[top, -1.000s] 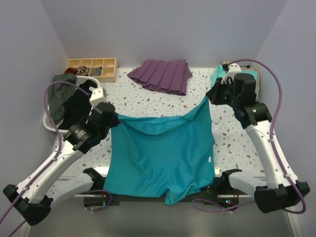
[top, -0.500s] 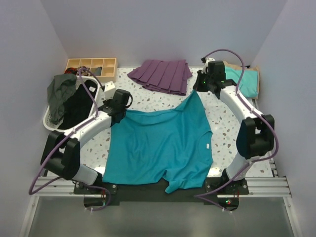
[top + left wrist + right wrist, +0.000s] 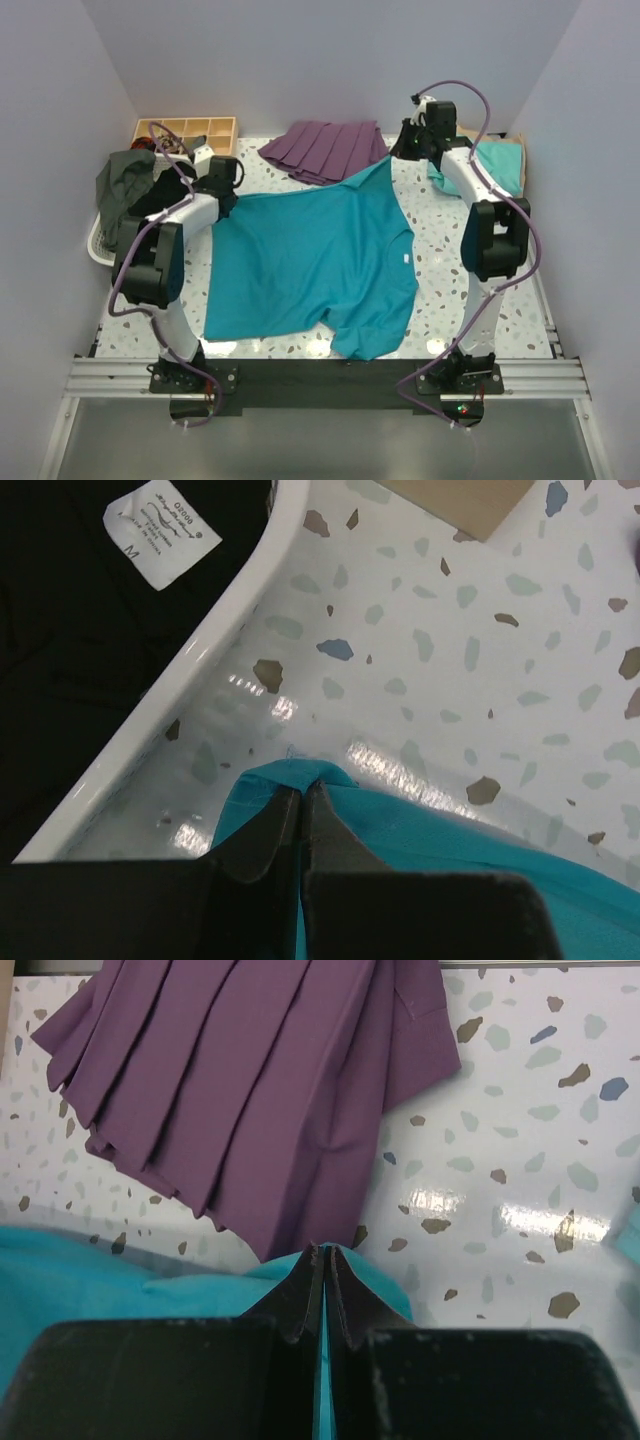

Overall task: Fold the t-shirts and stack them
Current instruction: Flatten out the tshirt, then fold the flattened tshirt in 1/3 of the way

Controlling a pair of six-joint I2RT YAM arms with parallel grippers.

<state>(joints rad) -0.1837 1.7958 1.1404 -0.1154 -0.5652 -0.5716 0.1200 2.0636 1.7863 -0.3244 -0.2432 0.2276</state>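
Note:
A deep teal-blue t-shirt (image 3: pixel 315 265) lies spread over the middle of the speckled table. My left gripper (image 3: pixel 224 192) is shut on its far left corner (image 3: pixel 290 777), close to the white basket rim. My right gripper (image 3: pixel 397 157) is shut on the far right corner (image 3: pixel 385 1282), just in front of the purple pleated garment. Both arms are stretched far back. A paler mint-green t-shirt (image 3: pixel 497 165) lies folded on a tan one (image 3: pixel 519 142) at the back right.
The purple pleated garment (image 3: pixel 328 152) lies at the back centre (image 3: pixel 240 1090). A white basket (image 3: pixel 98 248) with dark clothes (image 3: pixel 135 200) stands at the left, its rim (image 3: pixel 180 715) near my left fingers. A wooden compartment box (image 3: pixel 186 132) sits at the back left.
Both arms have reached far towards the back of the table, dragging the teal-blue t-shirt away from the near edge. The shirt now lies flatter and more spread out.

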